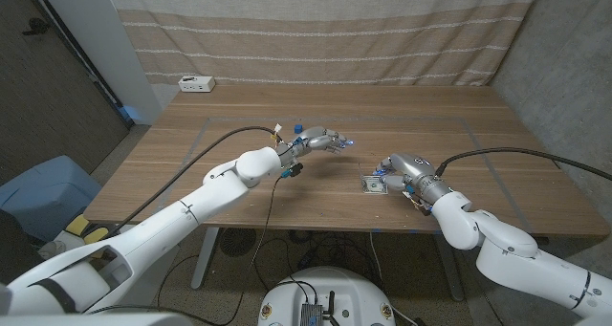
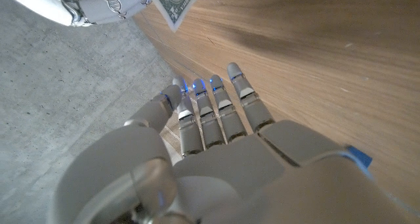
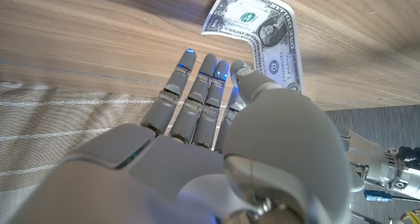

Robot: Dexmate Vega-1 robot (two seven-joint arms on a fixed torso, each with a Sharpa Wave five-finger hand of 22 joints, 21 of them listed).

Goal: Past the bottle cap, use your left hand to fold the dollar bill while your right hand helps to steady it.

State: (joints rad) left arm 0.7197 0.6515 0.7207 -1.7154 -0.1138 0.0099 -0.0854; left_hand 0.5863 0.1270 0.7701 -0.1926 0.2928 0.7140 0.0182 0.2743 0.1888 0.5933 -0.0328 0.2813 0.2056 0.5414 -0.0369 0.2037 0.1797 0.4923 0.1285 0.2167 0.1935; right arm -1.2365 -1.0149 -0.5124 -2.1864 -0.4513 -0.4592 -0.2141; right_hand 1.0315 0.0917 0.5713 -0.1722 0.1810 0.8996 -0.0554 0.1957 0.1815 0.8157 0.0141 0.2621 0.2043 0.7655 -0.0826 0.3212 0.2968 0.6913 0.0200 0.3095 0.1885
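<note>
The bill [image 1: 373, 183] is held up near the desk's front edge, by the straight-fingered right hand [image 1: 404, 169]. Thin, limp paper (slides easily): pinch a corner. Left hand [image 1: 320, 140] hovers spread, empty.

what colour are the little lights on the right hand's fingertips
Blue, glowing on the fingertips of the right hand; clearest in the right wrist view.
</note>
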